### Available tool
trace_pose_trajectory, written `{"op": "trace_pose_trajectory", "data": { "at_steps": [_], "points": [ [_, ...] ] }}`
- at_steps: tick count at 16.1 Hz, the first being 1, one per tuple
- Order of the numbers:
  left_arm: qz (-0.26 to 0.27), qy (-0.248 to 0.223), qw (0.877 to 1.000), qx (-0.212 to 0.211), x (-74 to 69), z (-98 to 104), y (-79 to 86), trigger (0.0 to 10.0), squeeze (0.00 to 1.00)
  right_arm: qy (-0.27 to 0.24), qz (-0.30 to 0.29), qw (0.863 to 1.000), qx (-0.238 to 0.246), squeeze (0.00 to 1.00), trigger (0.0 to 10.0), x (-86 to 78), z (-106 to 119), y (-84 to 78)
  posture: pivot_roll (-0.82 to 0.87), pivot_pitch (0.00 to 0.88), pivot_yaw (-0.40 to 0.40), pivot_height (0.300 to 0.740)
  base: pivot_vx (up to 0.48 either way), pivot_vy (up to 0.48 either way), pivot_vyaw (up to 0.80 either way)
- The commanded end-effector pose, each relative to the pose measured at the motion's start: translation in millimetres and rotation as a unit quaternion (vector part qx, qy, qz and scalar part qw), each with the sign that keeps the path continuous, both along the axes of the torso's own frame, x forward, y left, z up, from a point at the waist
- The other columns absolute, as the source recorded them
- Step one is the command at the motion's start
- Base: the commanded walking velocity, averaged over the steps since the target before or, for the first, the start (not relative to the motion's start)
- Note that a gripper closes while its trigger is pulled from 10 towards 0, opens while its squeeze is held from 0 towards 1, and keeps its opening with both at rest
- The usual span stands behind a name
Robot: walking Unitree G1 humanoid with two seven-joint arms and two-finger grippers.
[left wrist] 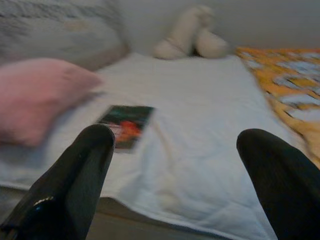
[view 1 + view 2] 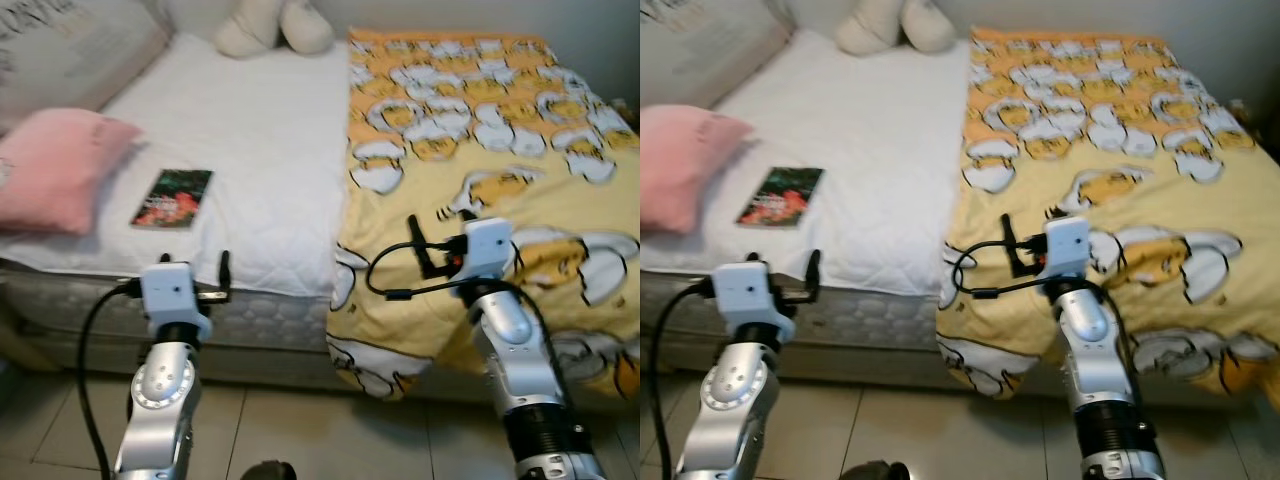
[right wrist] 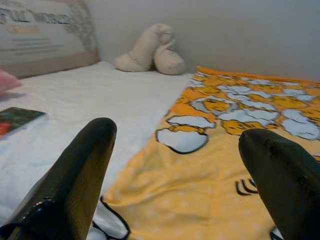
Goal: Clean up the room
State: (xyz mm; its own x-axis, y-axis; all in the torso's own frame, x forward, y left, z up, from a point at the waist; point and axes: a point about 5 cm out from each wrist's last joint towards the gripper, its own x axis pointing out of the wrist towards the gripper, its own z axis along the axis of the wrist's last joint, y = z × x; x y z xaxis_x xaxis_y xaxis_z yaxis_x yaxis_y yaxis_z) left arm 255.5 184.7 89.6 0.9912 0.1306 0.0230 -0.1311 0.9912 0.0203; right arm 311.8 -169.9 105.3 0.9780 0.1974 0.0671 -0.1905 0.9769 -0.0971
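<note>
A book (image 2: 173,198) with a dark, red-splashed cover lies flat on the white sheet (image 2: 262,150) of the bed (image 2: 250,322), on the left half and fairly near the front edge. Just left of it, apart from it, rests a pink pillow (image 2: 55,167); a larger printed cushion (image 2: 70,45) sits in the far left corner, and a cream plush toy (image 2: 272,25) lies at the far side by the wall. The right half of the bed is covered by a yellow blanket (image 2: 500,150) with a cartoon print, and its near edge hangs over the front of the mattress.

As far as I can judge, the tidying has barely begun: the book is loose on the sheet, and the blanket covers only one half.

The left hand (image 1: 175,170) is raised before the near edge of the bed, facing the book, fingers spread wide with nothing between them. The right hand (image 3: 175,170) hovers over the near part of the blanket, likewise wide open and empty.

The sheet around the book offers bare room for an approach, with the pillow closest on the left. The tiled floor (image 2: 330,430) lies in front of the bed.
</note>
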Motion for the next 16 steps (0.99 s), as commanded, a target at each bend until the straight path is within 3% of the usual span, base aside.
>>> {"op": "trace_pose_trajectory", "data": {
  "at_steps": [1, 6, 10, 13, 16],
  "points": [
    [0.012, -0.005, 1.000, -0.005, 0.1, 3.0, -0.1, 10.0, 0.00, 0.012, -0.023, 1.000, 0.016, 0.00, 10.0, 1.6, -1.8, -9.1, -0.10, 0.000, 0.063, 0.740, 0.000, -0.450, 0.56],
    [0.037, 0.023, 0.999, -0.007, -7.2, -5.4, 9.6, 10.0, 0.00, 0.034, -0.023, 0.999, 0.026, 0.00, 10.0, -7.5, -12.7, -7.8, -0.10, 0.000, 0.074, 0.740, 0.000, -0.455, 0.55],
    [0.038, 0.067, 0.997, -0.013, -14.4, -20.3, 11.0, 10.0, 0.00, 0.061, -0.012, 0.998, 0.014, 0.00, 10.0, -21.2, -27.5, -10.8, -0.11, 0.000, 0.079, 0.740, 0.000, 0.000, 0.53],
    [0.026, 0.057, 0.998, 0.000, -7.7, -15.0, 5.5, 10.0, 0.00, 0.065, -0.008, 0.998, 0.017, 0.00, 10.0, -18.3, -28.5, -6.4, -0.11, 0.000, 0.088, 0.740, 0.000, 0.000, 0.54],
    [-0.003, 0.029, 0.999, -0.025, 8.6, -3.6, -1.9, 10.0, 0.00, 0.058, -0.013, 0.998, 0.019, 0.00, 10.0, -10.5, -25.3, -6.1, -0.13, 0.000, 0.103, 0.740, 0.000, 0.000, 0.53]
  ]
}}
